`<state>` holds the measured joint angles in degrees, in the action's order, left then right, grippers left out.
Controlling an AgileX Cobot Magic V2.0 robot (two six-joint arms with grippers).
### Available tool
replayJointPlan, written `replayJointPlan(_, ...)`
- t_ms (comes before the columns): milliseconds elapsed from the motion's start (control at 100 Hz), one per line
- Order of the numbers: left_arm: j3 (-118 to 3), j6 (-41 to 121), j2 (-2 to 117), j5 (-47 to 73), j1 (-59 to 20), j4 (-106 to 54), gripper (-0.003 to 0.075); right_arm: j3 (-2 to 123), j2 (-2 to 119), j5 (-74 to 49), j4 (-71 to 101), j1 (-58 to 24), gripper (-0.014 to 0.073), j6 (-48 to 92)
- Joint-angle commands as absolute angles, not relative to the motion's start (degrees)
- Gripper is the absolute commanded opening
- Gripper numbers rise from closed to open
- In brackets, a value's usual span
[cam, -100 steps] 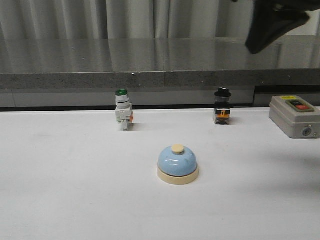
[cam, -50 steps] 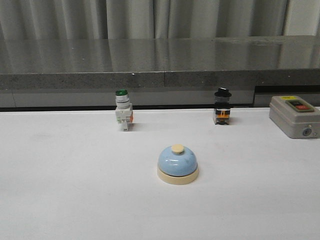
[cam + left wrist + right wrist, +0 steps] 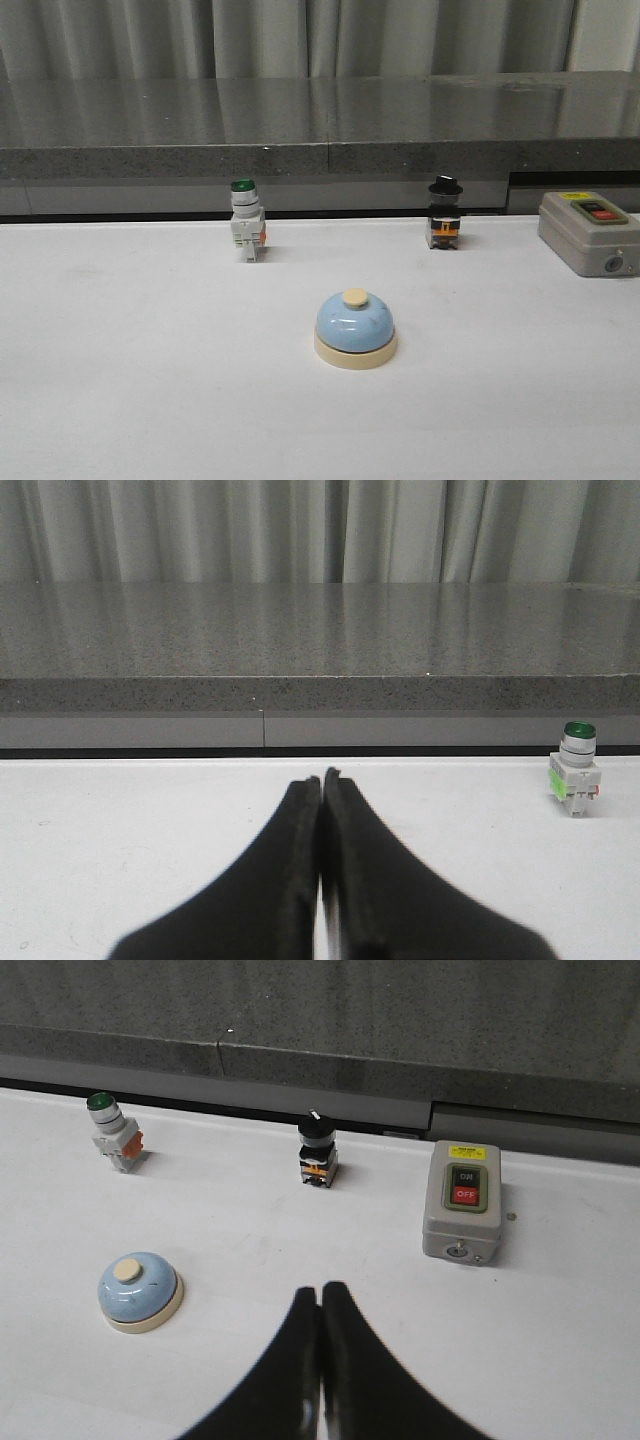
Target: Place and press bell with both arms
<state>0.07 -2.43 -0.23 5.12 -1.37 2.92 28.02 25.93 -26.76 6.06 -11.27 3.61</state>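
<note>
The bell [image 3: 355,329] sits upright mid-table, at 6 o'clock from the switches; both arms clear, left gripper [image 3: 321,780] and right gripper [image 3: 320,1290] closed, empty. Next: leave it there

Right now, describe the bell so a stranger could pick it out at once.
On the white table, in front of the grey stone ledge, it sits alone nearest the camera, mid-table. It is the small light-blue dome bell with a cream base and button; the switches behind it are taller or boxy.
</note>
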Motion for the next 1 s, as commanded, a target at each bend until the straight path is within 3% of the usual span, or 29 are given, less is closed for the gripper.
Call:
replayJointPlan(0,2.4,-2.9,-2.0,0.5,-1.3,3.0,-0.0019,29.5,26.0,-23.0,6.1,-11.0,-0.006,4.3)
replayJointPlan(550,2.4,-2.9,-2.0,0.5,-1.3,3.0,-0.002,29.3,25.2,-23.4,5.1,-11.0,-0.006,4.3)
replayJointPlan(990,2.4,-2.9,-2.0,0.5,-1.3,3.0,-0.0019,14.9,5.4,-16.4,2.7,-4.8,-0.006,1.6)
